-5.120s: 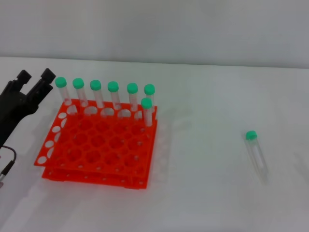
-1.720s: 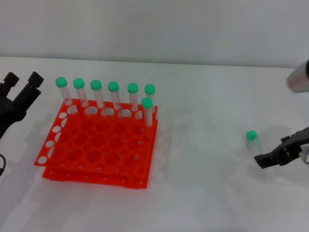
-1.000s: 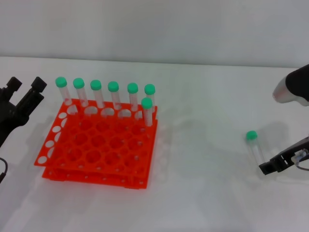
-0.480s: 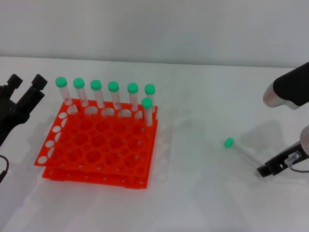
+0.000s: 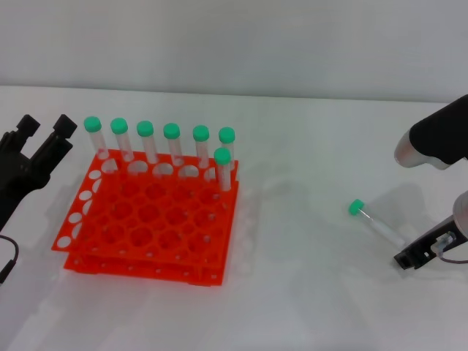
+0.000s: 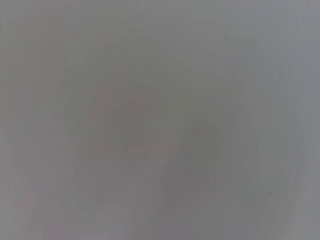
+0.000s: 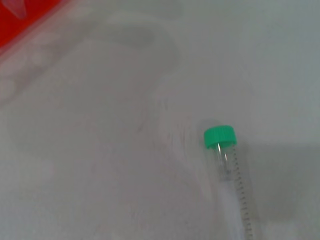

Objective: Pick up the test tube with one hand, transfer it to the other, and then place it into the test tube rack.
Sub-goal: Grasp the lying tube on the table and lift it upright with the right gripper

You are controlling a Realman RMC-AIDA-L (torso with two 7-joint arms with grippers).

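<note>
**One tube still to go, and the job has only just begun**

One loose test tube [image 5: 376, 224] is over on the right side of the table [image 5: 307, 292], well apart from the test tube rack [image 5: 150, 219]. Its green cap points toward the rack, and its far end is right at the tip of the right gripper [image 5: 411, 257]. That gripper is low over the table. I cannot tell for sure if its fingers are pressed on the tube or not. In the right wrist view the tube [image 7: 227, 170] shows close up with nothing around its cap.

Seven other tubes [image 5: 172, 142] with green caps stand upright along the back of the orange-red rack. Most holes are free.

The left gripper [image 5: 40, 139] waits just beside the rack's left side. Its two fingers are spread apart and hold nothing. The left wrist view shows only plain grey.

So the first step, picking up, seems to be under way at best. The pass from one gripper to the other is not done. Putting the tube in a hole of the rack is not done either.
</note>
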